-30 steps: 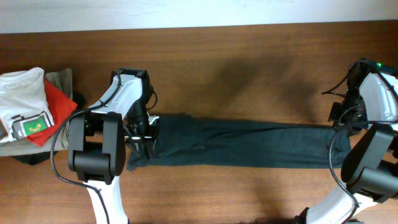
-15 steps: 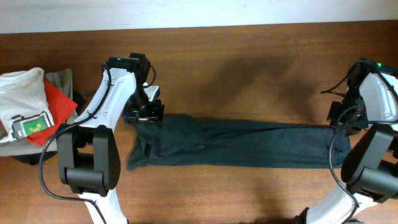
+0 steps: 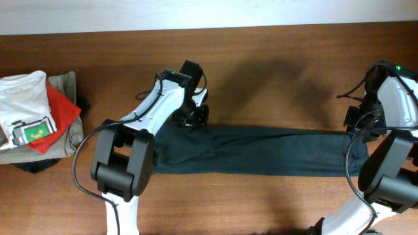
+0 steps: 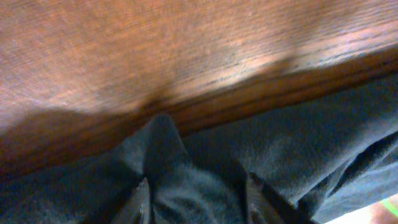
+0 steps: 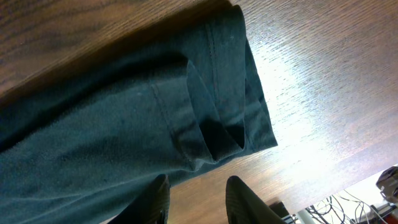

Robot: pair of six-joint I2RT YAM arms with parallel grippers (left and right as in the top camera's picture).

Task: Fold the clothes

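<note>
The dark green-black T-shirt lies as a long narrow strip across the wooden table. My left gripper is at its upper left part, half open around a raised fold of the cloth. In the left wrist view that fold peaks up between the gripper fingers. My right gripper sits at the shirt's right end. In the right wrist view it is open and empty, with bare wood between its fingers, just beside the folded sleeve and hem. The chest mark is hidden.
A pile of other garments sits at the far left: a white shirt with green print, a red one and a khaki one. The table's far edge runs along the top.
My left gripper has moved up and to the right, open and carrying nothing; the strip's left edge is now hidden behind the left arm. The right arm has not moved.
</note>
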